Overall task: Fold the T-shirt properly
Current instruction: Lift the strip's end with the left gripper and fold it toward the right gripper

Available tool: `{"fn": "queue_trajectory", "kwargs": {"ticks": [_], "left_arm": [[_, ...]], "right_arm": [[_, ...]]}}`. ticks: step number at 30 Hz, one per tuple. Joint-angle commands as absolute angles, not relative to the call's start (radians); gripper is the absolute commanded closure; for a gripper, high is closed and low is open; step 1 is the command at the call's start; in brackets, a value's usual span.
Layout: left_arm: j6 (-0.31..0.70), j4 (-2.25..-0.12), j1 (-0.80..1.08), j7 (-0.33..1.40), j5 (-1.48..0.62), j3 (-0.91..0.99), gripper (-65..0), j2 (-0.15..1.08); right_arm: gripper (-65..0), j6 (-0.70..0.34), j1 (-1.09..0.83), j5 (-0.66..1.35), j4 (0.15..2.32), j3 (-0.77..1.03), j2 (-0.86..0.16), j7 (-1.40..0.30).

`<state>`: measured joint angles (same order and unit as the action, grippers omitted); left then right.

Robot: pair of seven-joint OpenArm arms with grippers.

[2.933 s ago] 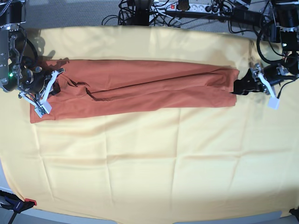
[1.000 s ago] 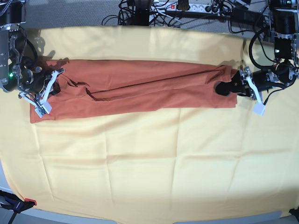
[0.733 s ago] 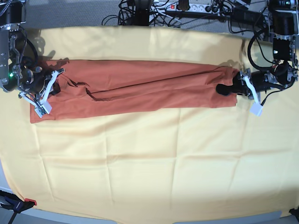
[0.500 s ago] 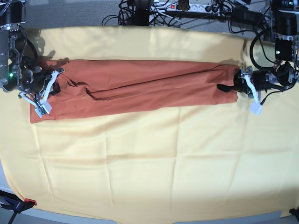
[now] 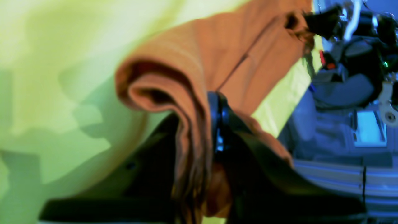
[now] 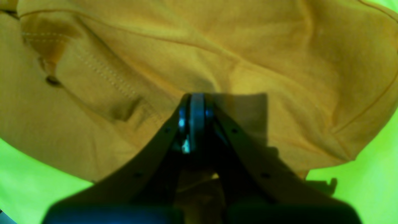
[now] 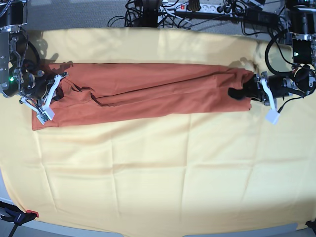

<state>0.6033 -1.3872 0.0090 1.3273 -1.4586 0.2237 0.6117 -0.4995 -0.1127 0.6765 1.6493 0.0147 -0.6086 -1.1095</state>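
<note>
The rust-orange T-shirt (image 7: 148, 94) lies folded into a long band across the back half of the pale yellow cloth. My left gripper (image 7: 238, 92) is at the band's right end, shut on a bunched fold of the shirt (image 5: 186, 93). In the left wrist view (image 5: 213, 105) fabric hangs between the jaws. My right gripper (image 7: 57, 88) is at the band's left end. In the right wrist view (image 6: 192, 107) its jaws are closed on the shirt (image 6: 217, 53), near a stitched hem.
The pale yellow cloth (image 7: 173, 173) covers the whole table. Cables and a power strip (image 7: 197, 7) lie behind the back edge. A red and black clamp (image 7: 17, 216) sits at the front left corner.
My left gripper moved from just off the shirt's right end in over it, closed on the fabric, and the end now bunches slightly. The right arm has not moved.
</note>
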Motion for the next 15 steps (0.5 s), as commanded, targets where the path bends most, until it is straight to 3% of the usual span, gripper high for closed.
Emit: {"fn": "queue_trajectory", "kwargs": {"ticks": [1, 15], "left_arm": [[0.608, -1.419, -0.007, 1.327, -1.484, 0.231, 0.0, 0.616], [0.685, -1.538, -0.017, 1.281, -1.484, 0.228, 0.0, 0.299]], "right_arm": [[0.0, -0.498, -0.116, 0.654, 1.641, 0.007, -0.610, -1.144], [0.0, -0.498, -0.119, 0.654, 1.641, 0.007, -0.610, -1.144]]}}
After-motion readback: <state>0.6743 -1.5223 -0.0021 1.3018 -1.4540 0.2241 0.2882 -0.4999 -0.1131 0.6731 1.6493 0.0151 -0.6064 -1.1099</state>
